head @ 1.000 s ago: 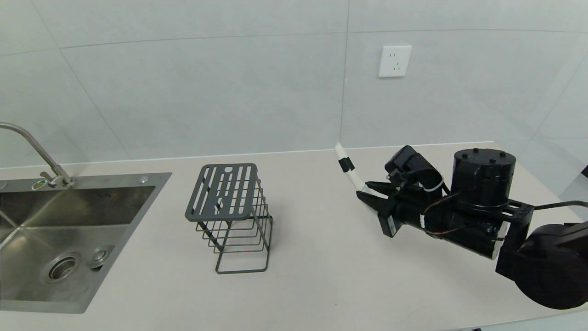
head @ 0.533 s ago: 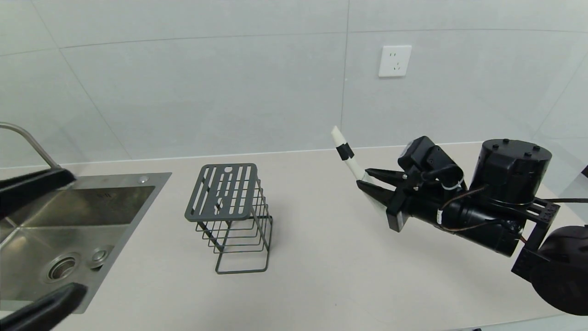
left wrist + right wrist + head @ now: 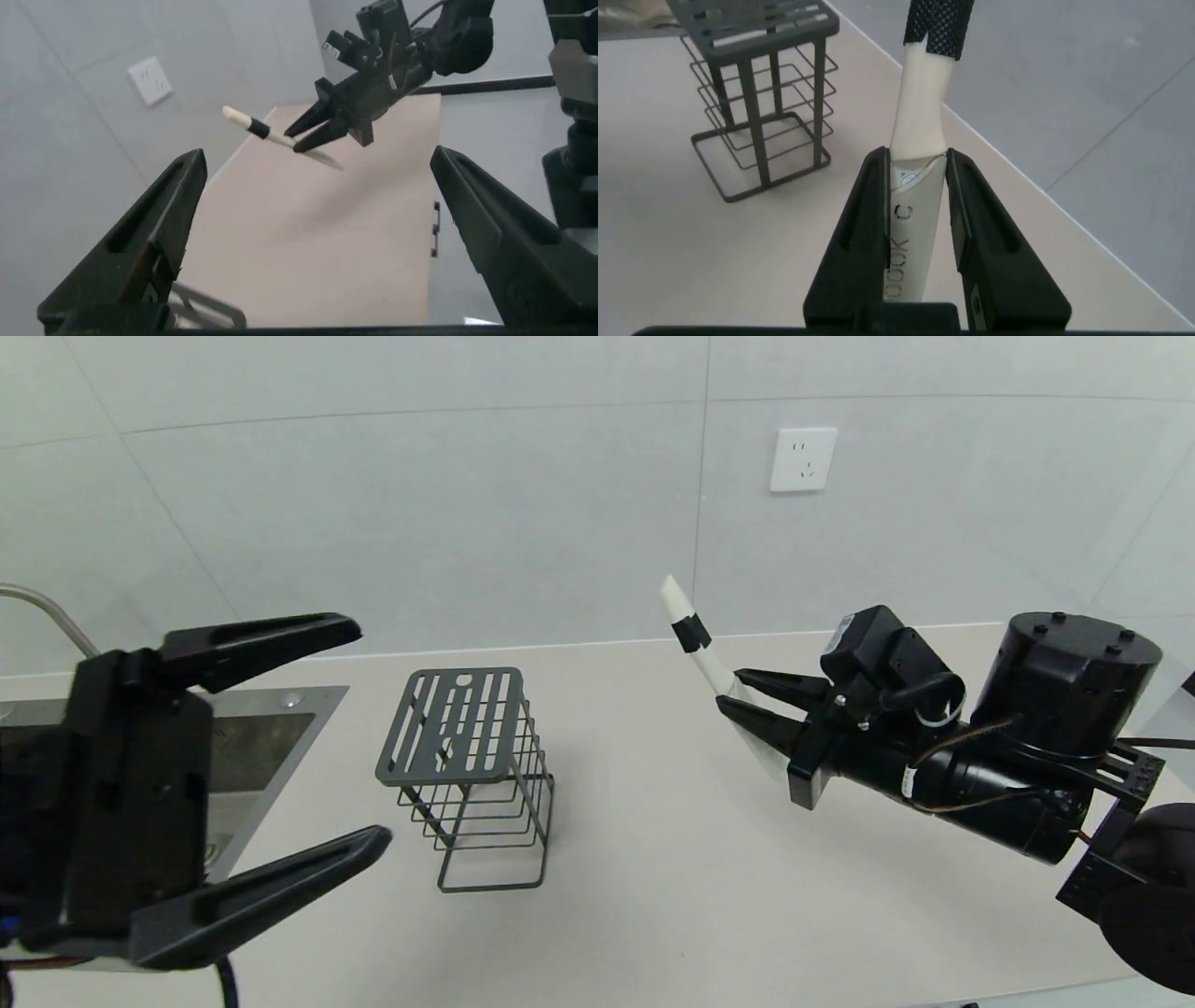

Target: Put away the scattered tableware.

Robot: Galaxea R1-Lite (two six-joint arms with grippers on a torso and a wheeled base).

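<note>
Your left pincer (image 3: 373,734) is nearest the head camera. Its two fingers are spread wide apart with nothing between them, and it covers much of the sink (image 3: 280,705) at the left end of the worktop (image 3: 653,859). Off to the right, your right pincer (image 3: 733,691) hangs above the worktop and is clamped on a white utensil (image 3: 707,660). The utensil slants up and away towards the wall, with a black band near its top end; its lower end pokes out beneath the fingers. Between the two pincers a dark wire rack (image 3: 453,728) with a slotted top plate stands on the worktop. It is near the sink and well apart from the utensil. Further back, a curved tap (image 3: 47,607) rises behind the sink, and a white socket (image 3: 802,459) sits on the grey wall.
</note>
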